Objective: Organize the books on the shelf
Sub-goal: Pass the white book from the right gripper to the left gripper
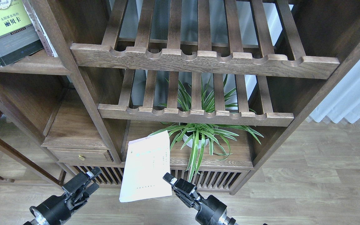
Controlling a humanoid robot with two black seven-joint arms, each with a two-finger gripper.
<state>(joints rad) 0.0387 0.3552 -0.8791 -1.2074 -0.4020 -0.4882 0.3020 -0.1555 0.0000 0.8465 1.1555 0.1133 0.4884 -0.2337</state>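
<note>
Far upper left: the shelf [27,66], a solid dark-brown board with a rounded front edge, carries the thick grey-black book [6,29], yellow-green panel facing out, tilted and cut by the frame's top and left edges. Just to its right a second, worn book edge [44,34] leans against the slanted upright post [83,93].

Near lower left: the left gripper [84,182], fingers slightly apart and holding nothing, over bare floor [308,175], well left of the pale book. Beyond it sits a small drawer [80,155] with a brass knob.

Centre: the thin pale white-lavender book [147,168] stands tilted, its upper edge overlapping the low cabinet top [230,156], its lower right corner at the tip of the right gripper [171,180]. Those fingers are clamped on the cover.

Centre to right: two slatted racks [205,62] with scalloped front rails, a spider plant [198,137] in a white pot behind the lower one. Open floor lies right of the cabinet; a white curtain [355,100] bounds the far right.
</note>
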